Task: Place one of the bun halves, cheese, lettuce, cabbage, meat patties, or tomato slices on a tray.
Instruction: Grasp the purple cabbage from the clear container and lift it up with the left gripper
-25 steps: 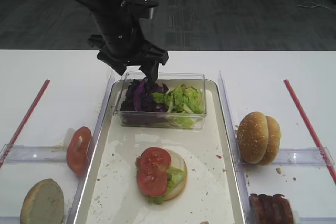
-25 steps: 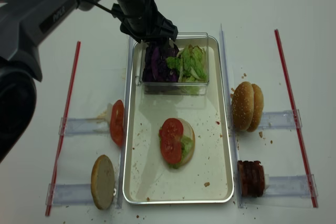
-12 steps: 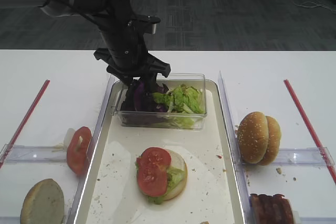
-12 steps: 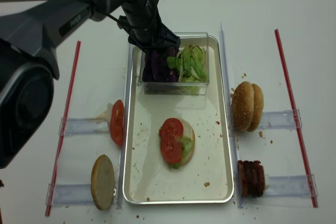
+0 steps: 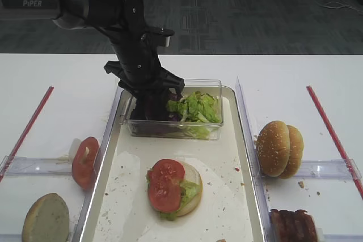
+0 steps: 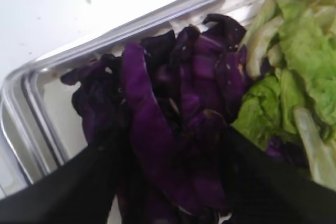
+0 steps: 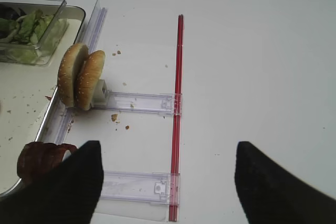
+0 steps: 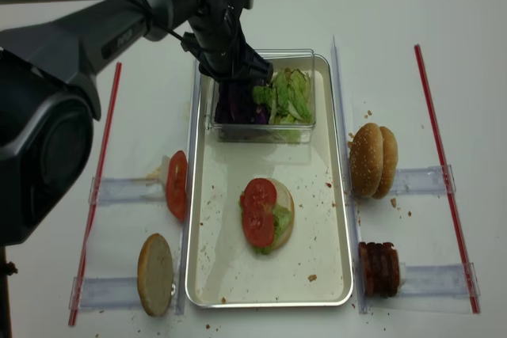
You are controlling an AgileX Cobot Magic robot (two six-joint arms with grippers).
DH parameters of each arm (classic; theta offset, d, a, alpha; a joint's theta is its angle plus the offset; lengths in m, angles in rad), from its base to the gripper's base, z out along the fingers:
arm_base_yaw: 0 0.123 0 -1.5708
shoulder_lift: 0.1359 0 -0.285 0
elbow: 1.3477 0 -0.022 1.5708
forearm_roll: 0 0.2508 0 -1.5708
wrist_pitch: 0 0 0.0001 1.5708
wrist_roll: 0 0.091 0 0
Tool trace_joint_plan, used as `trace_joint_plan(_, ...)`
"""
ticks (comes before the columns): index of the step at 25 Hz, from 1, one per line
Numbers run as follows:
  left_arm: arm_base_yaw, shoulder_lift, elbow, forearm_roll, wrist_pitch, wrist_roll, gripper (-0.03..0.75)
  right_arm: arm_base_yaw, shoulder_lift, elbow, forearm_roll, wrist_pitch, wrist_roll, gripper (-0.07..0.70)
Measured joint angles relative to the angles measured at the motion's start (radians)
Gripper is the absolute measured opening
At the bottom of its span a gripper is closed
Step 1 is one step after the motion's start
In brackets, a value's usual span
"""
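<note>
My left gripper [image 5: 150, 97] is down inside the clear tub [image 5: 219, 88] at the tray's far end. Its black fingers [image 6: 94, 182] press from both sides on a bunch of dark purple cabbage [image 6: 173, 129], right beside the lettuce [image 6: 299, 66]. The cream tray [image 5: 221, 157] carries a bun half topped with lettuce and two tomato slices [image 5: 165, 185]. My right gripper [image 7: 165, 182] hangs open over bare table with nothing between its fingers. Two seeded bun halves [image 7: 80, 76] stand on edge to its left, and meat patties [image 7: 39, 158] lie just off its left finger.
Left of the tray, tomato slices [image 5: 84, 161] lean in a clear rack and a bun half [image 5: 45, 219] stands near the front edge. Red strips [image 5: 332, 131] run along both outer sides of the table. Crumbs dot the tray.
The left gripper has sunk from the tub's far rim into the purple cabbage, and its fingers have drawn in around the bunch. The right side has not moved.
</note>
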Motion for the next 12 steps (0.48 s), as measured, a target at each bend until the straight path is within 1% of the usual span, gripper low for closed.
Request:
trace_joint_plan(5, 0.000, 0.022, 0.000, -0.002, -0.005, 0.000, 0.407, 0.000, 0.000, 0.000, 0.000, 0.000, 0.000, 0.558)
trace_joint_plan(7, 0.000, 0.024, 0.000, -0.004, -0.007, 0.000, 0.384, 0.000, 0.000, 0.000, 0.000, 0.000, 0.000, 0.558)
trace_joint_plan(9, 0.000, 0.024, 0.000, -0.004, -0.007, 0.000, 0.340, 0.000, 0.000, 0.000, 0.000, 0.000, 0.000, 0.558)
trace_joint_plan(12, 0.000, 0.026, 0.000, 0.000, -0.007, 0.000, 0.231, 0.000, 0.000, 0.000, 0.000, 0.000, 0.000, 0.558)
